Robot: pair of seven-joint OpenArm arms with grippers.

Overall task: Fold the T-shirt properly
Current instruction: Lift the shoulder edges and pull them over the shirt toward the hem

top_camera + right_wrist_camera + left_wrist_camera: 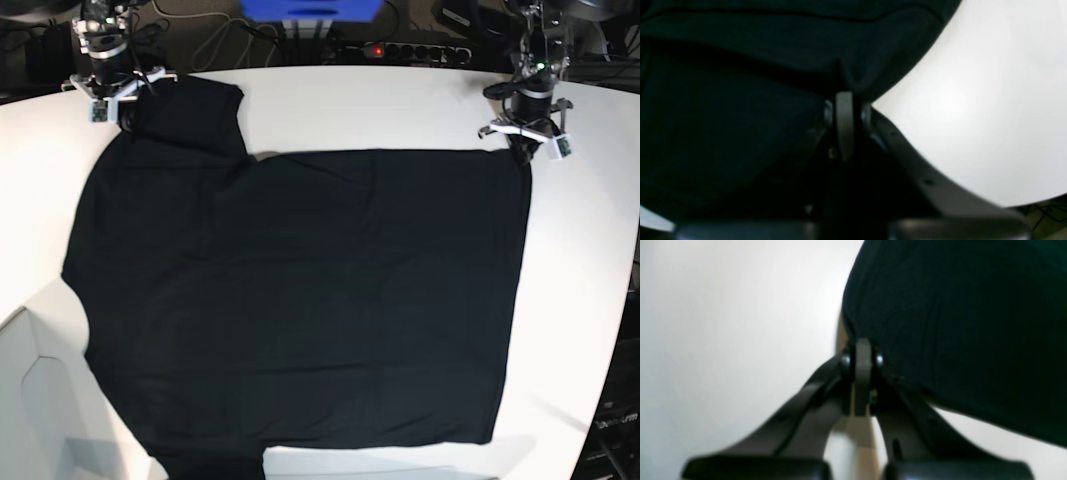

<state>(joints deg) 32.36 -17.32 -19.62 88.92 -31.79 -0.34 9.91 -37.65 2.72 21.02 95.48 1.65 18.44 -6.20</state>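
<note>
Both grippers clamped on the far corners of the shirt.

The large plain black fabric T-shirt [300,300] lies flat on the white table [580,300], spreading away below both; left gripper [863,350] and right gripper [844,100] each pinch its edge.

Setting: robotics lab bench. Large white table [400,110] with rounded edge, two arm mounts at the far corners. Behind it, a black power strip [405,50] with a lit red switch, loose cables [215,40], and a blue box [310,10].
</note>
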